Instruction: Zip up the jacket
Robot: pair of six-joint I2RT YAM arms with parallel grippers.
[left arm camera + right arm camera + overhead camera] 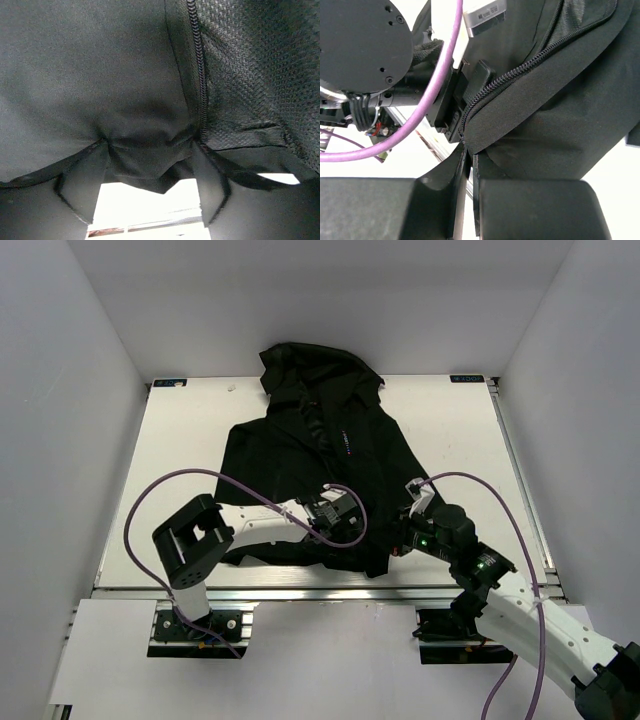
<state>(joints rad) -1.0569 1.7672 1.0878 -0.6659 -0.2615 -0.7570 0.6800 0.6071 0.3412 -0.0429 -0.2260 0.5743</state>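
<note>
The jacket [300, 440] lies flat on the table [180, 440], hood [320, 365] toward 12 o'clock and hem [300, 558] toward 6 o'clock. It looks light, soft and limp, and likely to bunch and slide rather than hold a shape; the zipper [510, 75] teeth are its only firm line, so the hem ends of that line are probably the best places to hold. The left gripper [338, 518] sits at the hem at about 6 o'clock; its fingers [82, 192] stand wide apart, tips against puckered fabric, with the zipper just off toward 1 o'clock and nothing clamped. The right gripper [403, 537] is at about 5 o'clock; its fingers [540, 210] are nearly together, pinching the bottom corner of the front edge.
</note>
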